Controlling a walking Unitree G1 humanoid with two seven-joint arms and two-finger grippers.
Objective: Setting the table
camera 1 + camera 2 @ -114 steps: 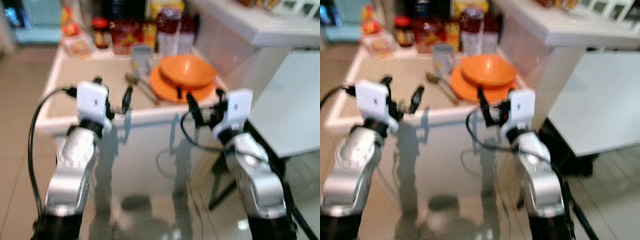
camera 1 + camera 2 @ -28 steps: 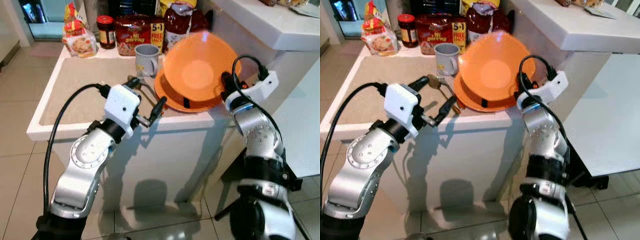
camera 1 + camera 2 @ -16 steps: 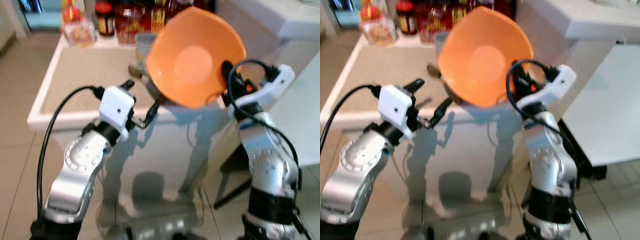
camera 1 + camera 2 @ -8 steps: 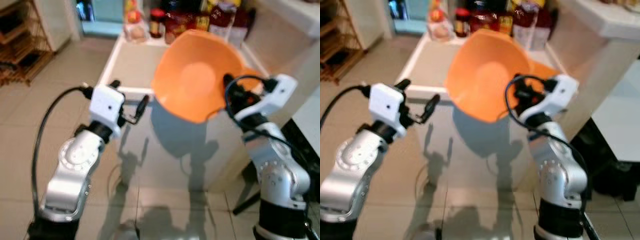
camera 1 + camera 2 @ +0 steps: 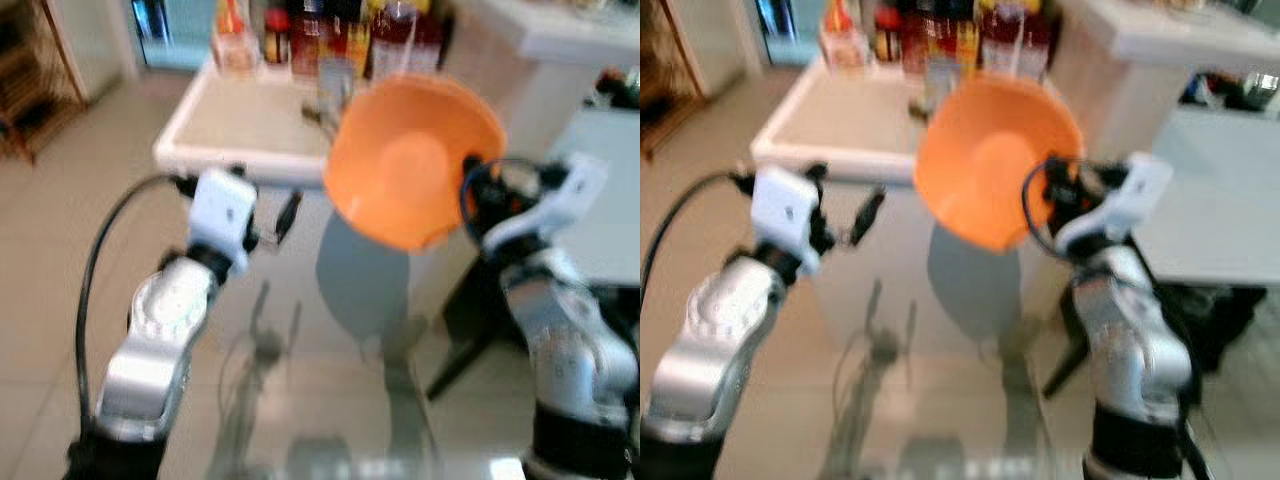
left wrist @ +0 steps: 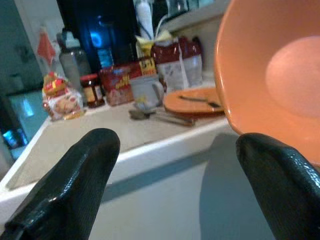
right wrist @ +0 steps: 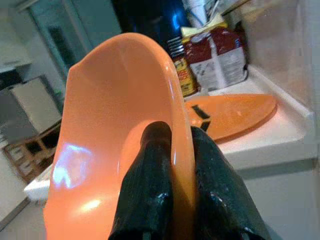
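Note:
My right gripper is shut on the rim of an orange bowl, one finger inside and one outside. The bowl hangs tilted in the air in front of the white counter, its hollow facing me. An orange plate with a dark utensil on it lies on the counter's right end. Beside the plate are a spoon and a grey mug. My left gripper is open and holds nothing, raised in front of the counter's near edge, left of the bowl.
Jars, bottles and food packets line the back of the counter. A white table stands to the right, with dark legs under it. A wooden rack is at the far left. Glossy tiled floor lies below.
The right gripper has lifted the bowl off the orange plate and still grips it. The counter now looks farther off and the view has swung, so the camera has moved.

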